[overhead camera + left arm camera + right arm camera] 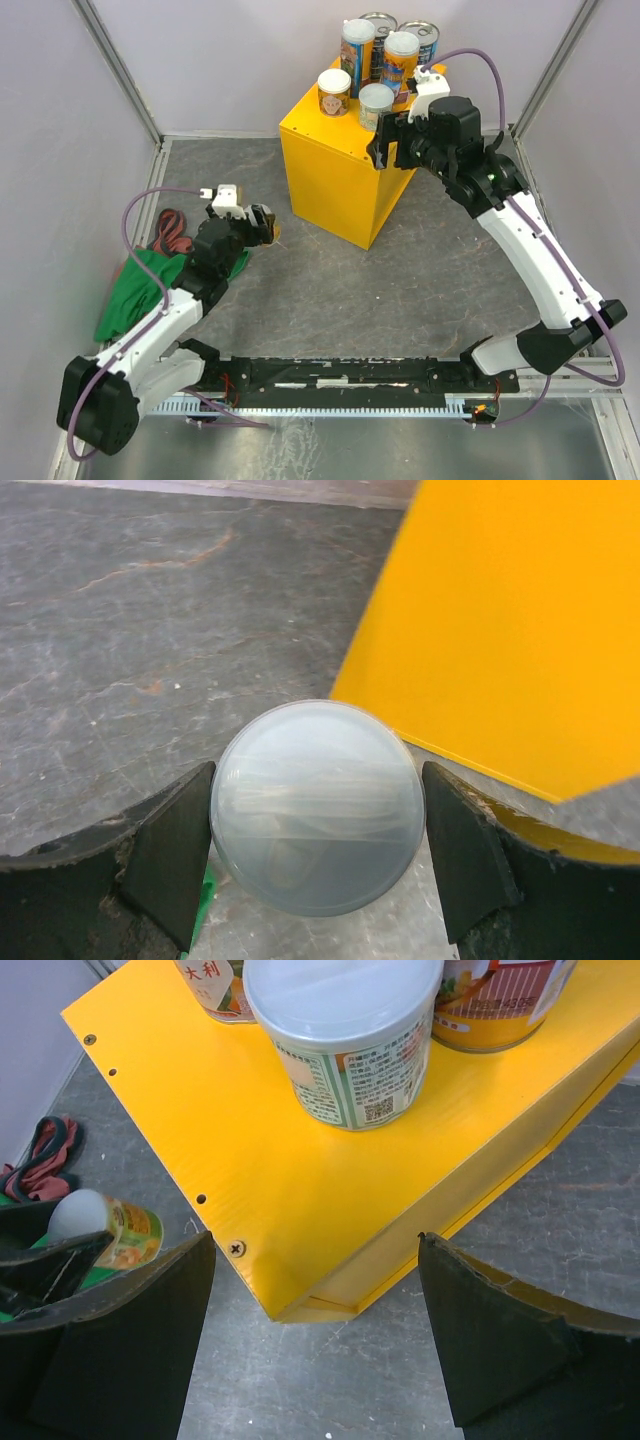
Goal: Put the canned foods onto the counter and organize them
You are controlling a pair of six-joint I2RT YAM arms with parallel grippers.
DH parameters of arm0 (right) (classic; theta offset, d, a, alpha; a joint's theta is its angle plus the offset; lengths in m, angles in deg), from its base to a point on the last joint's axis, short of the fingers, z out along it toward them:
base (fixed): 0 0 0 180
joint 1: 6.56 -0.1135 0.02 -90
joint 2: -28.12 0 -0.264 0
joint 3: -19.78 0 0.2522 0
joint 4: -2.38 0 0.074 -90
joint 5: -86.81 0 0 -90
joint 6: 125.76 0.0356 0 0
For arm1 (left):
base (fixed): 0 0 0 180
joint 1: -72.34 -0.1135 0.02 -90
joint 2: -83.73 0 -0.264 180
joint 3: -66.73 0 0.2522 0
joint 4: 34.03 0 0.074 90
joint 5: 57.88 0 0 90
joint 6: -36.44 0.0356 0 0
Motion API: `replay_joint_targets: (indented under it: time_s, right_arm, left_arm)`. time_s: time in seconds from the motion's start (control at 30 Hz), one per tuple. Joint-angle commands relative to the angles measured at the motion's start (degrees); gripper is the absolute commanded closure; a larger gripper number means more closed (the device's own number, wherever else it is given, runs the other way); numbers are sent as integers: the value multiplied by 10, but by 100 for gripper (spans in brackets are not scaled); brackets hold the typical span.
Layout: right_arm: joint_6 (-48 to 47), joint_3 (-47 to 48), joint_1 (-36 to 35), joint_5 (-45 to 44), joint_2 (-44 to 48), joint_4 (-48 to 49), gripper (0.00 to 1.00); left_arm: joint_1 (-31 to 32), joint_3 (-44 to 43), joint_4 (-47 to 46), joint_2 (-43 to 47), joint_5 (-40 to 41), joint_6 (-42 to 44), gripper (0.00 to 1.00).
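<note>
My left gripper is shut on a small pale-lidded can, both fingers pressed against its sides, over the grey floor just left of the yellow counter. The held can also shows at the left of the right wrist view. On the counter top stand two tall slim cans, two wide blue cans behind them, and two small cans in front. My right gripper hangs open over the counter's near corner, empty, just short of the nearer small can.
A green cloth lies crumpled on the floor at the left, under my left arm, with a red strap beside it. Pale walls close in the grey stone-patterned floor on three sides.
</note>
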Motion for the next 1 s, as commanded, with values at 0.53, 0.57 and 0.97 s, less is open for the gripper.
replay_joint_targets:
  time_s: [0.53, 0.57, 0.97]
  right_arm:
    - [28, -68, -1, -84, 91, 58, 10]
    - [27, -68, -1, -86, 92, 58, 11]
    - [26, -59, -1, -92, 90, 64, 10]
  left_arm:
    - [25, -380, 169, -1, -258, 71, 97]
    - [28, -399, 174, -10, -256, 75, 97]
    - [67, -585, 199, -119, -244, 132, 97]
